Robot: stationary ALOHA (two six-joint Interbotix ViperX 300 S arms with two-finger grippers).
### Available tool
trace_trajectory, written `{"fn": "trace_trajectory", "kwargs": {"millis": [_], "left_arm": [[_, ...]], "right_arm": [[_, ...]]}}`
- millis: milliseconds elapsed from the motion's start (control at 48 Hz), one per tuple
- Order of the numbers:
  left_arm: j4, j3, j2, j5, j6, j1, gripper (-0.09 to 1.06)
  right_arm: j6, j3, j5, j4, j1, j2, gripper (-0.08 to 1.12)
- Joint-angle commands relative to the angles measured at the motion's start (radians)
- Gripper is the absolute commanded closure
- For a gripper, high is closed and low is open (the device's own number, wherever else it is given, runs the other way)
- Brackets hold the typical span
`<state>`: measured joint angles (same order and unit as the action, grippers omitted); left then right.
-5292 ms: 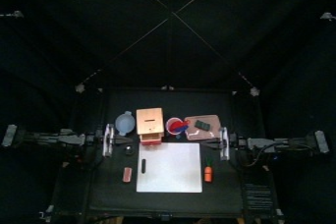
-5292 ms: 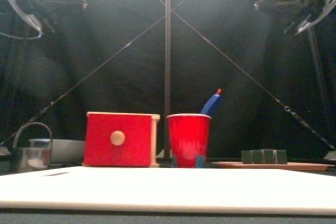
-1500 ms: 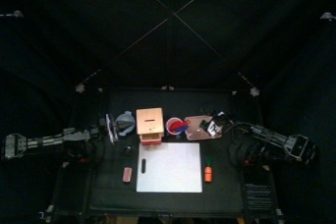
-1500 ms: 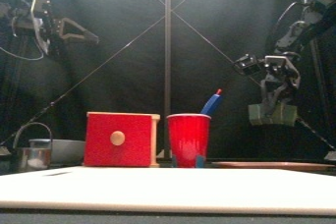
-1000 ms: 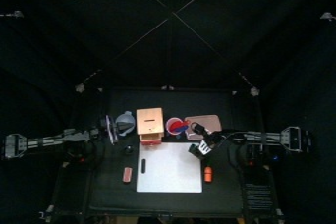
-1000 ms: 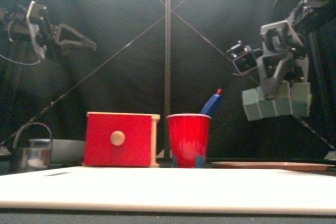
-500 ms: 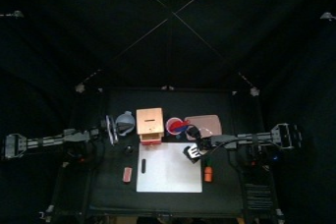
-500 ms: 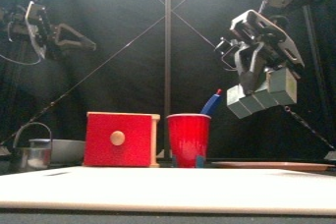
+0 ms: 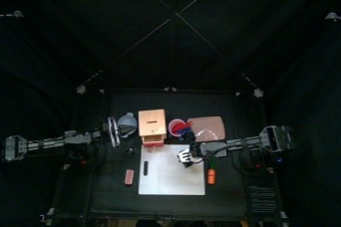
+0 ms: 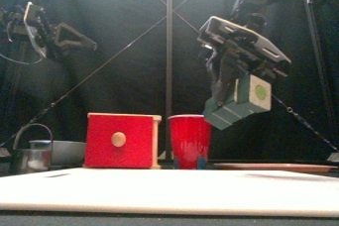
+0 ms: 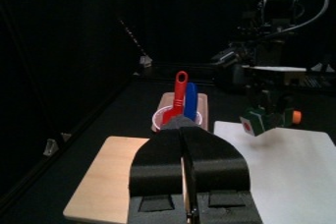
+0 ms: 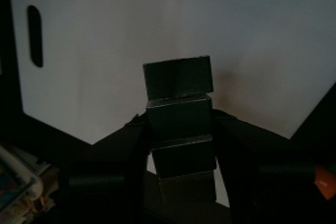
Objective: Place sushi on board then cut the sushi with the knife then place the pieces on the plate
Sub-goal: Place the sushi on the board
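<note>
Front view: right gripper (image 12: 180, 138) clamped across sushi roll (image 10: 241, 101), held in the air above white board (image 9: 167, 176), presumably for setting down flat; left gripper (image 11: 186, 138) closed, empty, hangs at left, clear of the board; blue knife (image 11: 192, 95) untouched in red cup (image 10: 189, 141)

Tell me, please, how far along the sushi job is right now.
Done: the right gripper has the sushi roll clamped and off the table. In hand: the roll hangs above the white board, not yet set down. Left: placing it, cutting it (both knives stand in the red cup) and moving pieces to the pink tray. The left gripper hovers shut at the left.
</note>
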<state>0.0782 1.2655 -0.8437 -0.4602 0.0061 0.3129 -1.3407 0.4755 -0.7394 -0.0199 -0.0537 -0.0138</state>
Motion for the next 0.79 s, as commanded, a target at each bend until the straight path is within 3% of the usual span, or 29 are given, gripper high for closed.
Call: {"fn": "trace_trajectory", "kwargs": {"millis": [21,146,792], "left_arm": [[0.023,-0.017,-0.003,-0.011,0.0,-0.002,0.8],[0.044,-0.015,-0.003,-0.028,0.0,-0.011,0.8],[0.061,-0.009,-0.005,-0.041,0.002,-0.005,0.8]], "right_arm": [[-0.017,-0.121,-0.098,0.005,-0.002,0.08,0.41],[-0.083,-0.198,-0.14,-0.009,0.0,0.16,0.41],[-0.499,-0.304,-0.135,-0.106,-0.049,0.285,0.41]]}}
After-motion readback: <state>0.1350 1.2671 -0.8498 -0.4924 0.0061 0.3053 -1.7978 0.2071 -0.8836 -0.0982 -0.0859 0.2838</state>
